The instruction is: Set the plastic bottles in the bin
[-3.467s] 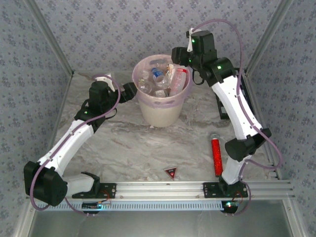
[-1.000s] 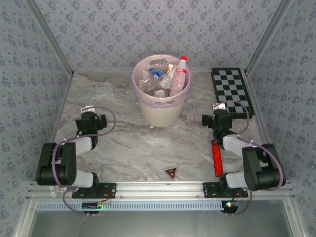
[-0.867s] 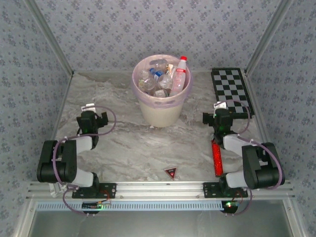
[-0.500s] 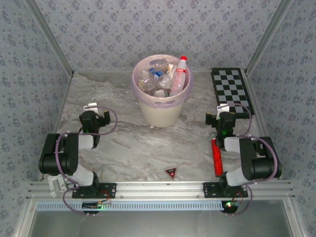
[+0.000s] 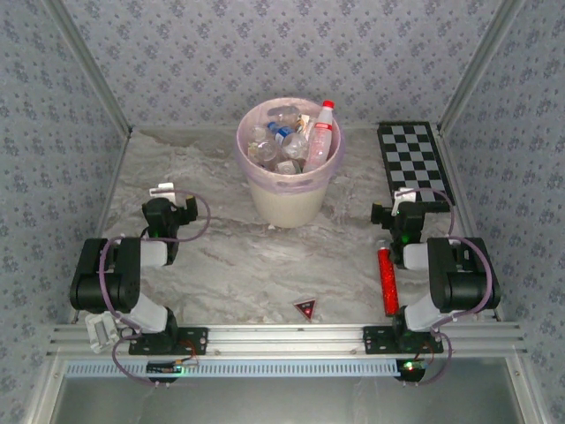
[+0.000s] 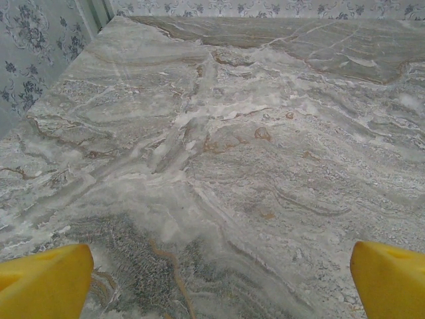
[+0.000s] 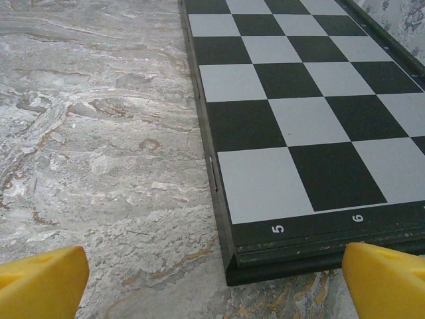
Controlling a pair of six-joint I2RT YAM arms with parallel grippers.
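Observation:
The bin (image 5: 289,196), a cream bucket with a pale pink liner, stands at the table's far middle. Several plastic bottles (image 5: 284,146) lie piled inside it, and one with a red cap (image 5: 322,131) pokes above the rim. My left gripper (image 5: 168,205) sits low at the left, well short of the bin. In the left wrist view the left gripper (image 6: 219,292) is open over bare marble, yellow fingertips (image 6: 43,282) far apart. My right gripper (image 5: 402,208) rests at the right, and in its wrist view the right gripper (image 7: 216,289) is open and empty too.
A black-and-white checkerboard (image 5: 415,161) lies at the far right, its near corner (image 7: 252,266) just ahead of the right fingers. A red glittery tube (image 5: 387,281) lies beside the right arm. A small red triangle (image 5: 305,309) sits near the front rail.
Both arms have drawn back from the bin and folded down near their bases. Over the last second they settled a little further. Both grippers stayed open.

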